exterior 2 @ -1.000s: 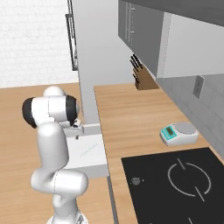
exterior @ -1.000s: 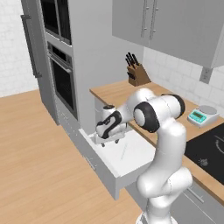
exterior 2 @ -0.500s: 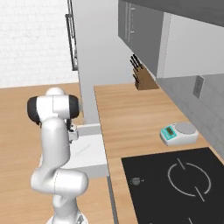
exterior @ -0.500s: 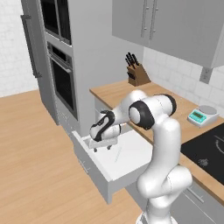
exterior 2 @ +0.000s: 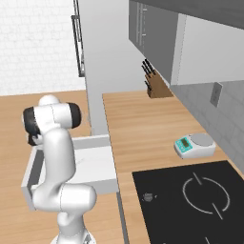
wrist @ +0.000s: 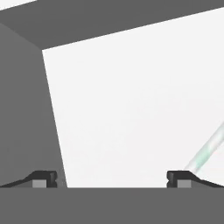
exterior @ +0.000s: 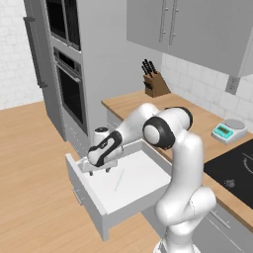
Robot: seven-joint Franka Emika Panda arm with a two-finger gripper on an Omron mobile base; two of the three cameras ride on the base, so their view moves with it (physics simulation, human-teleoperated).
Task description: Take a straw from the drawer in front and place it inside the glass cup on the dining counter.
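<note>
While the drawer [exterior: 129, 193] stands pulled out, we see our gripper [exterior: 99, 169] low at its left end, jaws spread wide and holding nothing; the straw [exterior: 119, 179] lies just right of it on the white floor.

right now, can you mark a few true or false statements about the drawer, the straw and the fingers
1. The drawer is pulled open. True.
2. The straw is gripped between the fingers. False: it lies loose on the drawer's white floor, and the gripper holds nothing.
3. The gripper is open and sits low over the drawer. True.
4. A knife block stands on the worktop at the back. True.
5. The straw stands upright in a cup. False: it lies flat in the drawer.
6. The kitchen scale is inside the drawer. False: it sits on the worktop beside the black hob.
</note>
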